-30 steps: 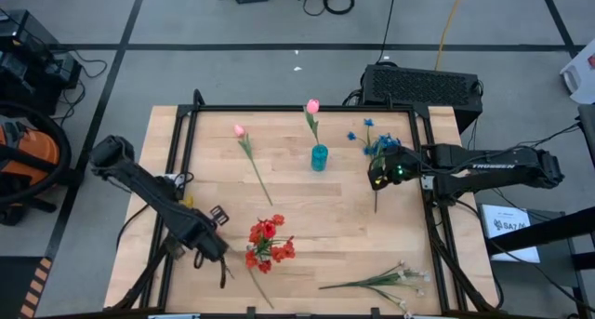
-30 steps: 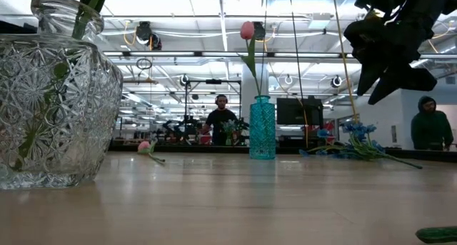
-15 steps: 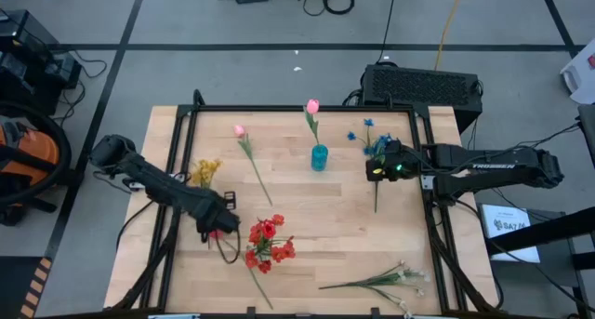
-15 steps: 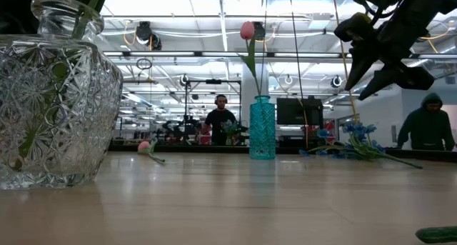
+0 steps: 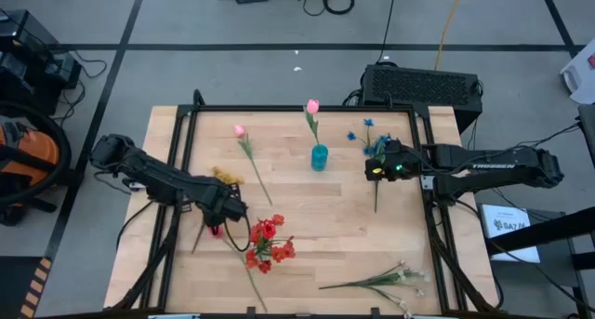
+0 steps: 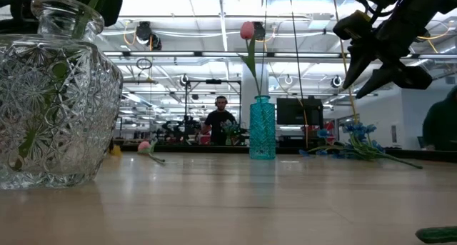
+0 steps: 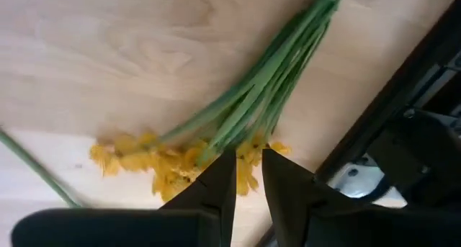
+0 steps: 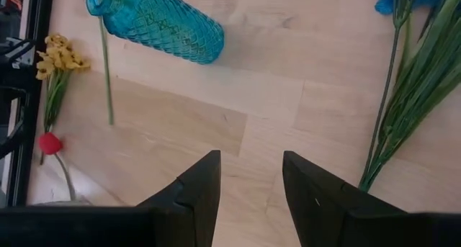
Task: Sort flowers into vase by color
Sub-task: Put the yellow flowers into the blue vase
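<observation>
Barely started, I'd say: one pink tulip (image 5: pixel 312 106) stood in the teal vase (image 5: pixel 319 157), red flowers in the clear one. Everything else lay on the bench (image 5: pixel 325 217), yellow bunch (image 5: pixel 224 176) included. Left gripper (image 5: pixel 231 207) jaws narrow, right gripper (image 5: pixel 376 169) jaws apart, both empty.
</observation>
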Available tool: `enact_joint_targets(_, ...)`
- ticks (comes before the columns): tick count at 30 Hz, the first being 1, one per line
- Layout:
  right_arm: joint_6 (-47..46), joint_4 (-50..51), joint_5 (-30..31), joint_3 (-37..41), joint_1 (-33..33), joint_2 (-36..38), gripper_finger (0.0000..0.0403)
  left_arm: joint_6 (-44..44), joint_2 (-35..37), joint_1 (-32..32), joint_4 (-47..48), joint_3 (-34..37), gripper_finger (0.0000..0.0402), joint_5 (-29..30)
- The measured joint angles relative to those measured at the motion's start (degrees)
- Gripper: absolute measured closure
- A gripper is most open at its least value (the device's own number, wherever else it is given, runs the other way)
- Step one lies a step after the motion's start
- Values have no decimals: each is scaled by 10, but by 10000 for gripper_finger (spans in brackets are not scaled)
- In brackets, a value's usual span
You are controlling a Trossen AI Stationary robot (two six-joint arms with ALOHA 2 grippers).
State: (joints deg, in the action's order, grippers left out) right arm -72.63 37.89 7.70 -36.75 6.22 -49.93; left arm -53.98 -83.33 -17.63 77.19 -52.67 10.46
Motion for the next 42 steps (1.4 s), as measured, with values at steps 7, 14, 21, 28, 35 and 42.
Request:
enact_joint_targets(7,37,0,0,0,0,0,261,150,50,0,78,-2,325,-10)
enact_joint_targets(14,69,1,0,0,0,0,261,358,144,0,90,-2,325,-29)
enact_joint_targets(21,91,1,-1,0,0,0,261,853,205,0,69,-3,324,24)
enact_joint_targets(28,103,1,-2,0,0,0,261,1229,208,0,60,-3,324,24)
enact_joint_targets(35,114,1,-3,0,0,0,261,1313,208,0,60,-3,296,7)
enact_joint_targets(42,123,1,-5,0,0,0,261,1377,208,0,23,41,214,-48)
